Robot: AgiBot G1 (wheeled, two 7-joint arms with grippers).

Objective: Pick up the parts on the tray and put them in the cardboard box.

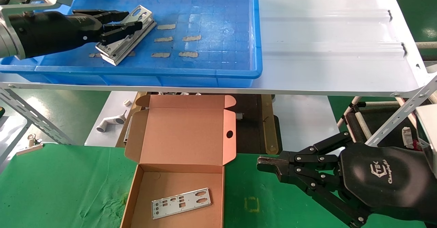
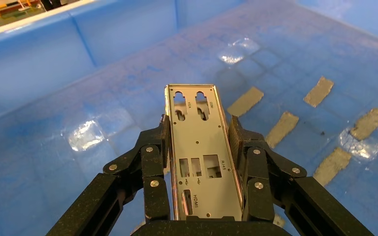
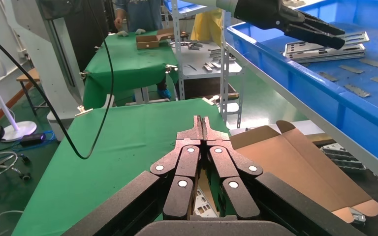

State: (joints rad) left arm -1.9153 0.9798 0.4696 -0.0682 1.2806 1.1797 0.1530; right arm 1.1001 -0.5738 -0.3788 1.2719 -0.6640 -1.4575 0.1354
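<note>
One silver part (image 1: 181, 202) already lies in the open cardboard box (image 1: 177, 146) at lower centre, while the left gripper (image 1: 131, 20) pinches the top plate (image 1: 124, 35) of a small stack, perhaps three, in the blue tray (image 1: 211, 74) at upper left; the right gripper (image 1: 264, 164), pressed together, idles lower right.

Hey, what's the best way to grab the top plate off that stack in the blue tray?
Take the top plate across its narrow width, pinching its two long edges near mid-length, coming down from above. It is thin, long and lies flat on the stack in the tray, so only those edges offer purchase. The left gripper straddles it that way.
</note>
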